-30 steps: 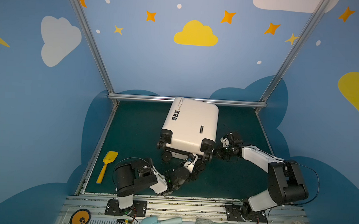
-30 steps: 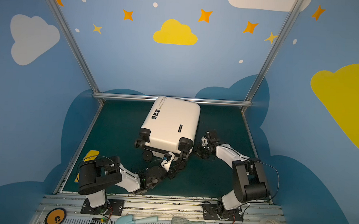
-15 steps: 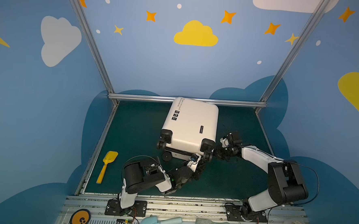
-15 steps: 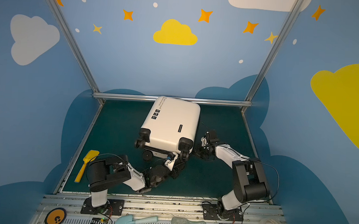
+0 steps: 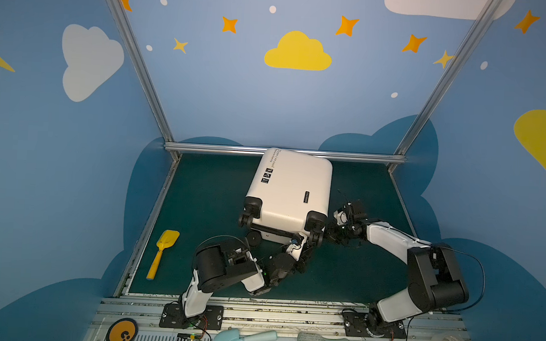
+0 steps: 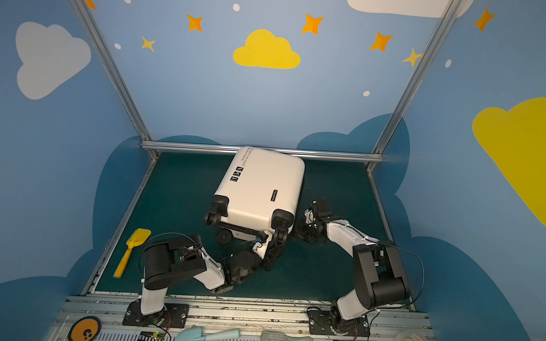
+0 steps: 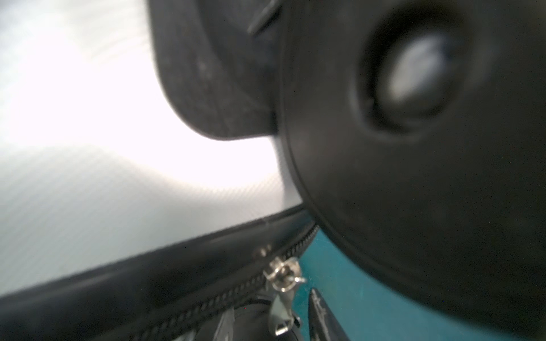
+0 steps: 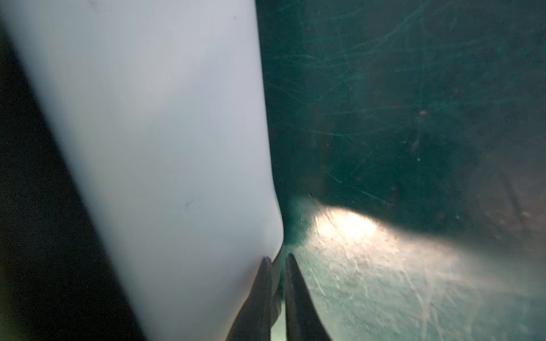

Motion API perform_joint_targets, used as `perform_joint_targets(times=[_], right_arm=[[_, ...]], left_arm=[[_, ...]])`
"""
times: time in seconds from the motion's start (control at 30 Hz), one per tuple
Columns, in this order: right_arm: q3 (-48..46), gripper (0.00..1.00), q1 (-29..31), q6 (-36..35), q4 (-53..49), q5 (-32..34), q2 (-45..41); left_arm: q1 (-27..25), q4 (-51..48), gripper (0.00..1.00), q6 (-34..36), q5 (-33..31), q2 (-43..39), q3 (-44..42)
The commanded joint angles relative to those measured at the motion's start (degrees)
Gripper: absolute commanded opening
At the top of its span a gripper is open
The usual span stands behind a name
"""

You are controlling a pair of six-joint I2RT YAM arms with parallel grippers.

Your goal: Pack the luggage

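White luggage (image 5: pixel 291 191) rim sits beside my narrow right pincer (image 8: pixel 277 262). I cannot tell the left pincer's (image 5: pixel 296 244) gap, and I should line it squarely on the zipper pull (image 7: pixel 283 277).

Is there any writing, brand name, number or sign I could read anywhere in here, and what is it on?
Nothing here reads with certainty.
Two lines of small print at the far corner of the luggage: too small to read.
Three black stickers with white marks on its shell: not legible.
One black label on its shell: too blurred to read.
An orange disc on the front rail: a black mark, no letters.
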Motion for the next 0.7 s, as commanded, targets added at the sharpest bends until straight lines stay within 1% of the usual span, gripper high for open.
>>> perform_joint_targets(times=[0.0,0.2,0.57,0.67], right_arm=[[1.36,0.11,0.86,-0.45,-0.20,-2.34,0.52],[1.45,0.10,0.92,-0.52,-0.27,-2.45,0.83],[1.53,0.08,0.96,-0.43,0.00,-2.47,1.50],[1.58,0.07,1.06,-0.45,-0.01,-2.52,1.54]], left_arm=[[0.96,5.61,0.37,0.96,-3.23,0.20,1.95],[0.98,5.89,0.29,0.77,-4.02,0.18,2.25],[0.89,5.83,0.13,0.65,-3.07,-2.14,0.55],[0.65,5.80,0.13,0.53,-2.64,-2.70,0.06]])
